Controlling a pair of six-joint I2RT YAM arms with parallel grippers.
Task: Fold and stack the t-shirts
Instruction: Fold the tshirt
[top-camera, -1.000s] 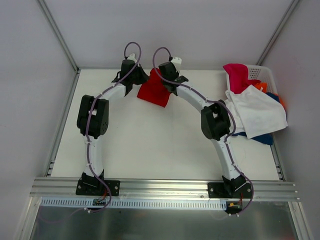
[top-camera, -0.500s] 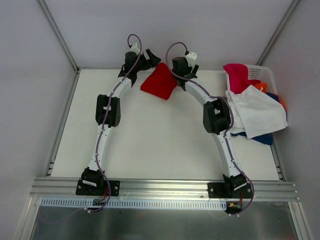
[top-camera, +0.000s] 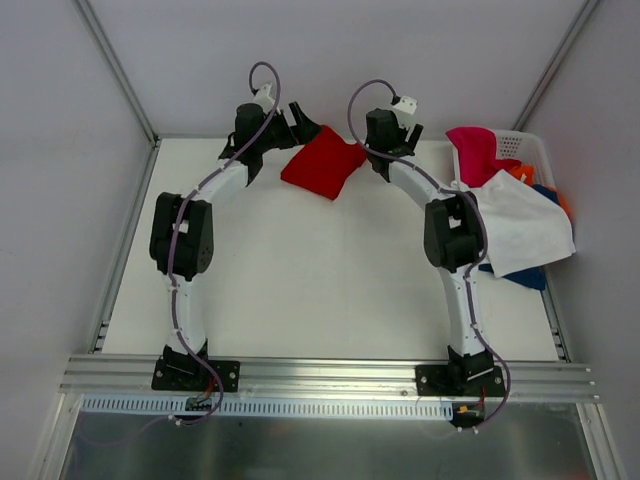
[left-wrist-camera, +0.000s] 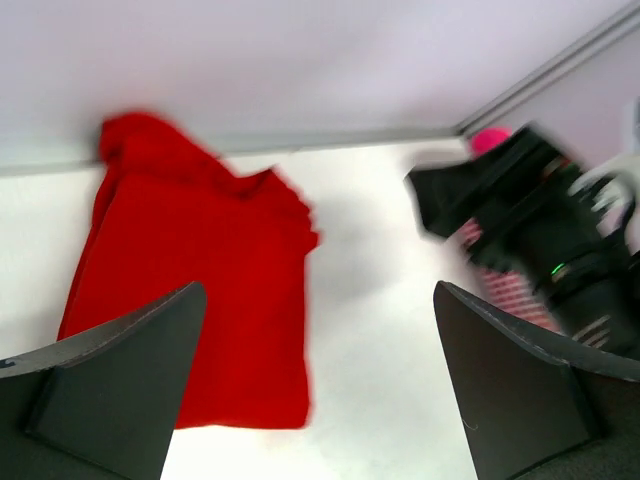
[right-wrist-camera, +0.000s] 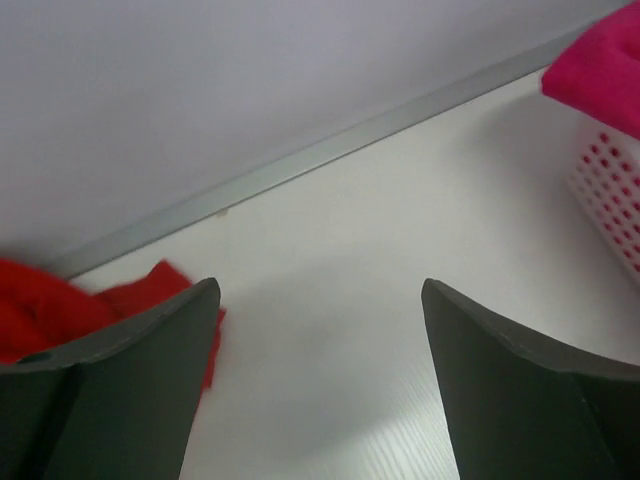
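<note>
We log the red tee (top-camera: 322, 168) at the far edge of the table (top-camera: 300, 290), between the two grippers. It is folded into a compact, roughly four-sided pad set cornerwise. The cloth is matte and soft, with slightly rumpled edges and a small bunched lump at one far corner. The left gripper (left-wrist-camera: 320, 290) is just beside the pad's far left corner. Its dark, flat, wedge-shaped fingers (left-wrist-camera: 120, 380) are spread wide with nothing gripped, and its wrist view is motion-blurred. The right gripper (right-wrist-camera: 318, 290) is just off the pad's right side, its jaws also wide and empty. Only smooth white tabletop shows between its fingers (right-wrist-camera: 130, 390), and a wrinkled red edge peeks past the left one. The table is flat and pale, bounded at the back by a grey metal strip. At the far right sits the basket (top-camera: 525, 148), rigid white plastic pierced with small holes. A pink tee (top-camera: 475, 150) is heaped over its far left rim. A white tee (top-camera: 520, 225) drapes loosely over its near side in broad creases. An orange tee (top-camera: 522, 175) and a blue tee (top-camera: 527, 277) show only as slivers beneath it.
</note>
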